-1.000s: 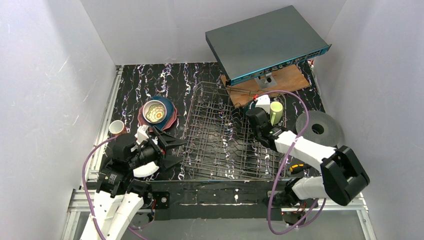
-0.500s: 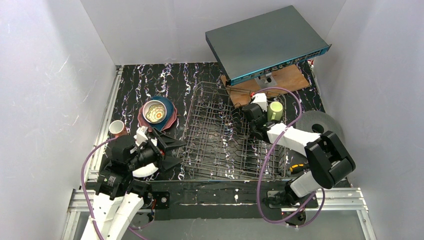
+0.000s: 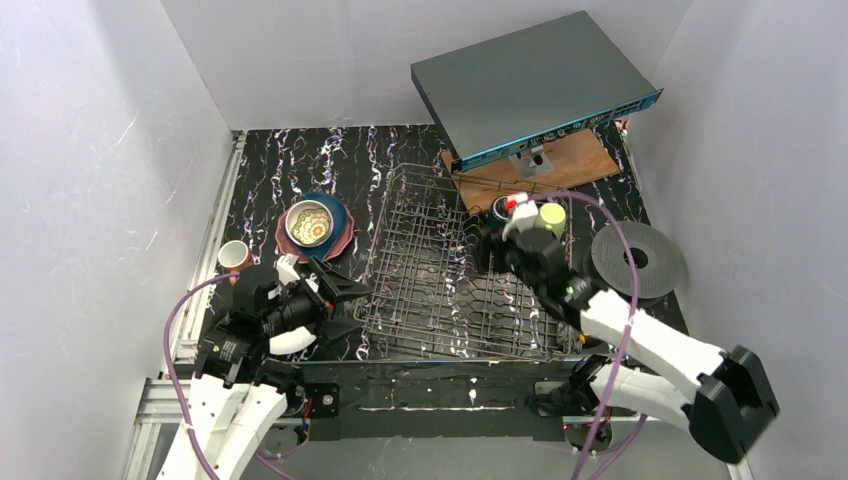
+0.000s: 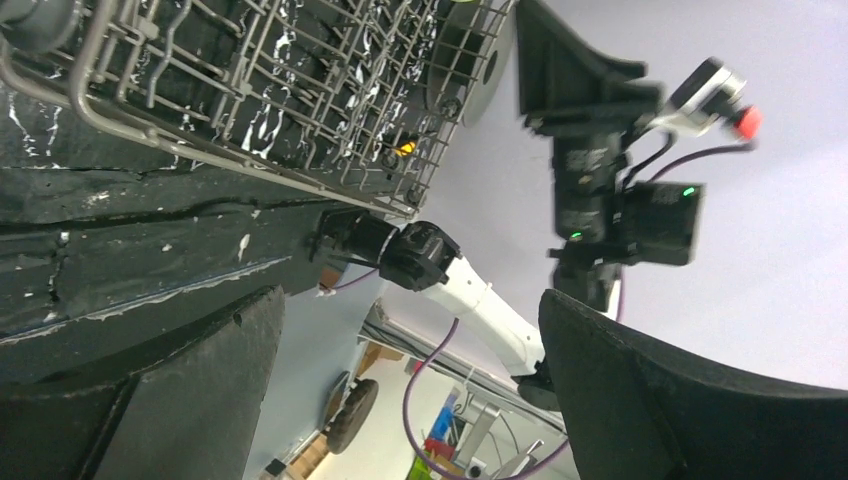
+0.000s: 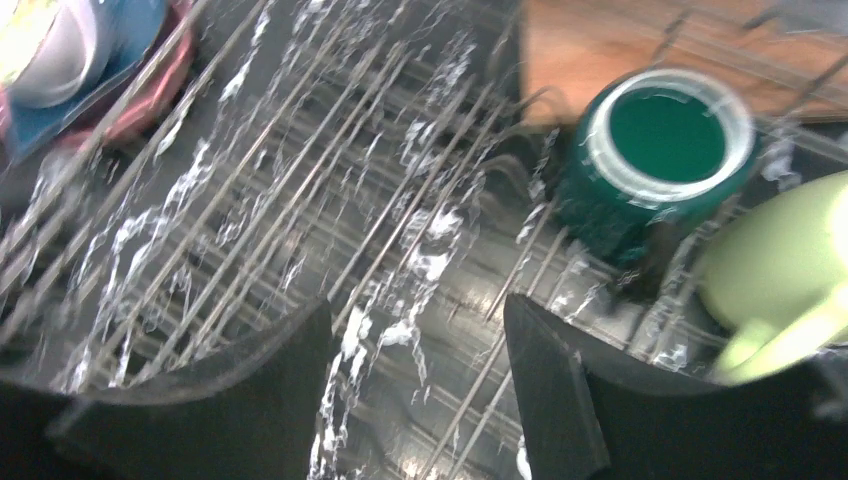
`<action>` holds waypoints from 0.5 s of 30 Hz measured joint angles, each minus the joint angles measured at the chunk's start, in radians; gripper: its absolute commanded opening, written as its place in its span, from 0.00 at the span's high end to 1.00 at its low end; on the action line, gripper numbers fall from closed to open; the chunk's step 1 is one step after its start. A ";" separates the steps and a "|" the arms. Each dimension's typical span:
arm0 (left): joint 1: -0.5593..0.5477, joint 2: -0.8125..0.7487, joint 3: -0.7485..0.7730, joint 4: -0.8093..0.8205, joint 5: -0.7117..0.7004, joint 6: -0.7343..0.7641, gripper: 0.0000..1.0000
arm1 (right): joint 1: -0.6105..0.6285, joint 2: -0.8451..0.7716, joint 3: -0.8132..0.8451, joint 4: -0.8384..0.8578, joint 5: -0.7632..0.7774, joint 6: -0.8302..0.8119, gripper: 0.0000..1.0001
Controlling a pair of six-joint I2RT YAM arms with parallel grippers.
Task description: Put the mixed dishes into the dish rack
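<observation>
Teal mug point(image 5: 655, 165) and green mug point(image 3: 552, 217) stand in the dish rack's point(image 3: 430, 300) far right corner. Right gripper point(image 5: 420, 340) hovers beside them, fingers apart, empty; left gripper point(image 3: 350, 307) gapes empty by the rack's left edge.

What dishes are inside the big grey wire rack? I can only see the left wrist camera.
Observer: Two mugs. A dark teal ceramic mug stands upside down in the far right corner of the grey wire dish rack, beside a light green mug.
Operator: Is the right gripper holding one?
Observer: No. The right gripper is open and empty over the rack.
Operator: What's outside?
Observer: A small salmon-pink mug sits on the table. A white patterned bowl sits stacked on a dark blue plate and a pink plate.
</observation>
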 measured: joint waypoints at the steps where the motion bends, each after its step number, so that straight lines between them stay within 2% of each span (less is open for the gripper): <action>1: 0.000 0.005 -0.001 -0.003 0.001 0.006 0.02 | 0.001 -0.029 -0.057 0.043 -0.037 -0.001 0.27; 3: 0.000 0.025 0.006 -0.040 -0.021 0.051 0.02 | 0.010 -0.120 -0.193 0.069 -0.109 0.000 0.26; 6: -0.001 0.084 0.111 -0.216 -0.191 0.157 0.02 | 0.019 -0.188 -0.320 0.061 -0.179 0.001 0.25; 9: -0.001 0.145 0.269 -0.332 -0.396 0.266 0.02 | 0.018 -0.203 -0.338 0.095 -0.205 0.003 0.25; 15: -0.001 0.336 0.462 -0.399 -0.684 0.470 0.02 | 0.018 -0.220 -0.348 0.213 -0.253 0.004 0.25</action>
